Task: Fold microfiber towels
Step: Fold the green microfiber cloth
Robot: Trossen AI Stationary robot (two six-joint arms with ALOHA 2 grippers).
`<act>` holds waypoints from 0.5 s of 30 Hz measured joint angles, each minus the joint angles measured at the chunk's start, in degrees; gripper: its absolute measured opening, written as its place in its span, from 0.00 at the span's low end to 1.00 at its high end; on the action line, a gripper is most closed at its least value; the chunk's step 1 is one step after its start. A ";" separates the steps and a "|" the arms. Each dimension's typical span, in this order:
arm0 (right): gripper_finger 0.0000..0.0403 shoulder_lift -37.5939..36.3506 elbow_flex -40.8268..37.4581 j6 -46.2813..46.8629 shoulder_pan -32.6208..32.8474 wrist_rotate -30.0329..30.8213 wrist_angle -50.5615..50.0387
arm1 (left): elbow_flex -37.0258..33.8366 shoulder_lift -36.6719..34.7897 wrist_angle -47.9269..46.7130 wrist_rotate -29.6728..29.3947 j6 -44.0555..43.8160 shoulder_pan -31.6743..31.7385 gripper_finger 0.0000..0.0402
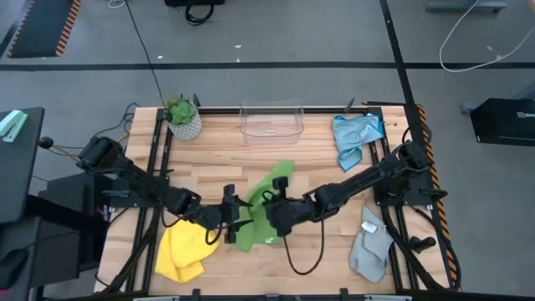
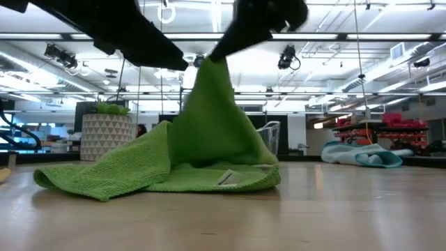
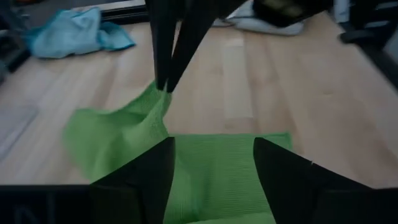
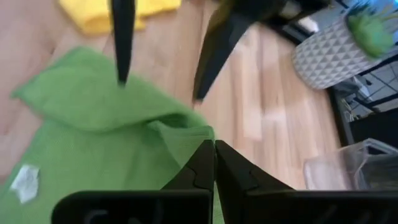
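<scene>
The bright green towel lies mid-table, one part drawn up into a peak. My right gripper, reaching in from the right, is shut on that peak. My left gripper stands open just left of the peak and above the towel's flat part; I see no contact. The yellow towel lies bunched at the near left. The light blue towel is crumpled at the far right, and the pale grey towel lies at the near right. My right gripper pinches a raised bit of the green towel between its two fingertips; edge or fold, I cannot tell. The fingers slant down from the table's right. The cloth hangs from them like a tent, and its lower part rests spread on the table.
A potted plant stands at the far left and a clear plastic bin at the far middle. Bare wood lies between the green and grey towels.
</scene>
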 joint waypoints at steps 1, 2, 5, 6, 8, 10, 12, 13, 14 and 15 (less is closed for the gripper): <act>0.03 0.00 0.64 -0.38 -0.10 -0.06 0.07 | 0.19 0.00 -0.28 -0.62 -0.43 0.37 0.60; 0.03 0.00 1.09 -0.72 -0.13 -0.10 0.22 | 0.40 0.00 -0.39 -1.30 -1.17 0.78 0.62; 0.03 0.00 2.05 -1.32 -0.11 -0.38 0.04 | 0.91 0.00 -0.23 -1.70 -2.78 2.14 0.66; 0.03 0.00 2.15 -1.54 -0.11 -0.50 0.26 | 1.10 0.00 -0.39 -1.74 -2.79 2.59 0.67; 0.03 0.00 2.20 -1.77 -0.11 -0.48 0.20 | 1.22 0.00 0.00 -1.77 -2.54 3.49 0.67; 0.03 0.00 2.20 -1.79 -0.11 -0.52 0.21 | 1.22 0.00 0.05 -1.72 -2.45 4.44 0.65; 0.03 0.00 2.20 -1.79 -0.11 -0.50 0.38 | 1.22 0.00 0.09 -1.74 -1.39 5.03 0.61; 0.03 0.00 2.20 -1.79 -0.11 -0.50 0.36 | 1.22 0.00 0.09 -1.69 -0.81 5.18 0.57; 0.03 0.00 2.20 -1.81 -0.11 -0.51 0.39 | 1.22 0.00 0.09 -1.03 0.01 5.18 0.53; 0.03 0.00 2.20 -1.91 -0.11 -0.50 0.45 | 1.22 0.00 0.25 0.34 0.94 5.18 0.48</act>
